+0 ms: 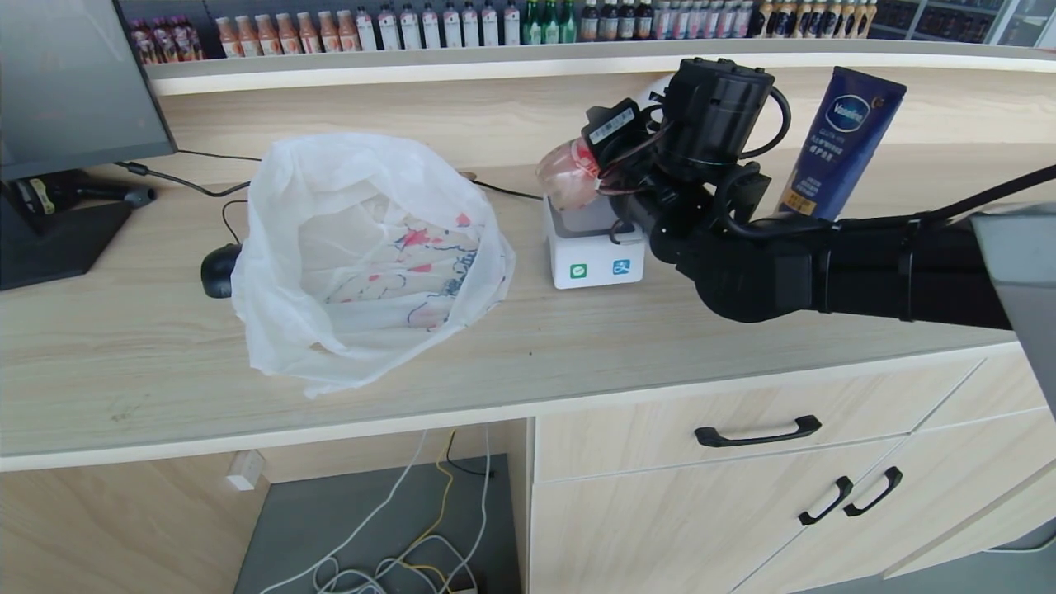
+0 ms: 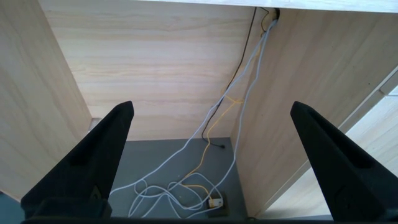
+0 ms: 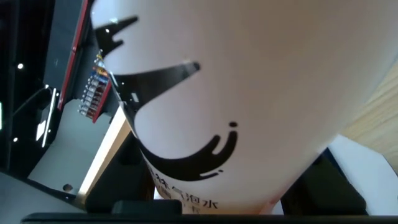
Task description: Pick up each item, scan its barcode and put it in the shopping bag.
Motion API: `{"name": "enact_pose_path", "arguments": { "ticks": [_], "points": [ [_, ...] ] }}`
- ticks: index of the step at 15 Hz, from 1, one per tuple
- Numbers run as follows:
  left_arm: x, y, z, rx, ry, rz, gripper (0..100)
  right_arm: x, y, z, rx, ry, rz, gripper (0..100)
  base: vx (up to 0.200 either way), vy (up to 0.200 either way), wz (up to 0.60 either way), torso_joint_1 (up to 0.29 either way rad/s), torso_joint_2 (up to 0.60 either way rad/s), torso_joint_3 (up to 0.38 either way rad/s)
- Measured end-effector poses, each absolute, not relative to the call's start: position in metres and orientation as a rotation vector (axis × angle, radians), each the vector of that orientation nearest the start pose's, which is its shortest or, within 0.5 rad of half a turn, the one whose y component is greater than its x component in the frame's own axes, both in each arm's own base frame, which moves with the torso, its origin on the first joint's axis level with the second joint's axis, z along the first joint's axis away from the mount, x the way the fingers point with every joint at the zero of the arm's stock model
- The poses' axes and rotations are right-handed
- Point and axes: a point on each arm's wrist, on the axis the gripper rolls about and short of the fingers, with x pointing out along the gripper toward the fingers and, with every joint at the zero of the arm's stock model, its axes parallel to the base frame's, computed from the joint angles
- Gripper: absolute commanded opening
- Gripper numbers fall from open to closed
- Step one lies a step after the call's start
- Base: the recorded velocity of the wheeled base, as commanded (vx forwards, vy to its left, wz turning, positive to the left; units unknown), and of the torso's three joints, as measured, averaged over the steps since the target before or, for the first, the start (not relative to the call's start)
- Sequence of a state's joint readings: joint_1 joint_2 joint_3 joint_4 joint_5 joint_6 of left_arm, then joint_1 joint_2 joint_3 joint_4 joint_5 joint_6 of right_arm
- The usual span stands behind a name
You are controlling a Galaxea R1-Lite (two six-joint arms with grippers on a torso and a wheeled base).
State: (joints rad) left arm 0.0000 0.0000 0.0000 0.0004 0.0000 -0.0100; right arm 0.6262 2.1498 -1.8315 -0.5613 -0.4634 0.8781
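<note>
I saw my right tool [image 1: 587, 172] clenched on a bottle [image 1: 563, 177], holding it in the air just above the white scan box [image 1: 594, 257]; the arm's black wrist hid the back part of the bottle, so I could not make out its cap or its full shape; in the right wrist view the bottle [image 3: 249, 87] was very close, a white curved side with black marks, its ends cut off at the edges, and I could not tell where the barcode was; the scan box stood on the wood surface [image 1: 577, 338], and the arm hid its far right corner; the shopping bag [image 1: 276, 198] sat open on the surface, near the box on its left, not touching it; through its thin wall I saw a printed thing [image 1: 412, 256] with red and blue marks, but I could not tell what it was; a black mouse [image 1: 216, 272] lay right against the bag's left side, partly hidden by it; a blue tube [image 1: 841, 136] stood behind the arm on the right, leaning a little, its bottom end hidden; my left tool [image 2: 211, 109] faced the open space under the surface, released, its two dark fingers [image 2: 102, 152] far apart with nothing between them; past them white and yellow wires [image 2: 205, 149] hung down to the grey floor.
</note>
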Motion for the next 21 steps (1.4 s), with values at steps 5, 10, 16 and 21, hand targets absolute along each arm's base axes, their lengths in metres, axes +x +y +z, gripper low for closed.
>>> {"name": "enact_pose_path", "arguments": {
  "ticks": [5,10,16,21],
  "points": [
    [-0.0228,0.0000,0.0754,-0.010,0.001,0.001,100,0.3701,0.2556,0.2909,1.045,-0.090,0.236,0,0.000,0.000,0.00,0.000,0.00,0.000],
    [-0.0228,0.0000,0.0754,-0.010,0.000,0.000,100,0.3696,0.2547,0.2918,1.046,-0.090,0.236,0,0.000,0.000,0.00,0.000,0.00,0.000],
    [-0.0228,0.0000,0.0754,-0.010,0.001,0.000,100,0.3693,0.2542,0.2924,1.046,-0.092,0.235,0,0.000,0.000,0.00,0.000,0.00,0.000],
    [-0.0228,0.0000,0.0754,-0.010,0.000,0.000,100,0.3690,0.2542,0.2924,1.046,-0.092,0.235,0,0.000,0.000,0.00,0.000,0.00,0.000]
  ]
}}
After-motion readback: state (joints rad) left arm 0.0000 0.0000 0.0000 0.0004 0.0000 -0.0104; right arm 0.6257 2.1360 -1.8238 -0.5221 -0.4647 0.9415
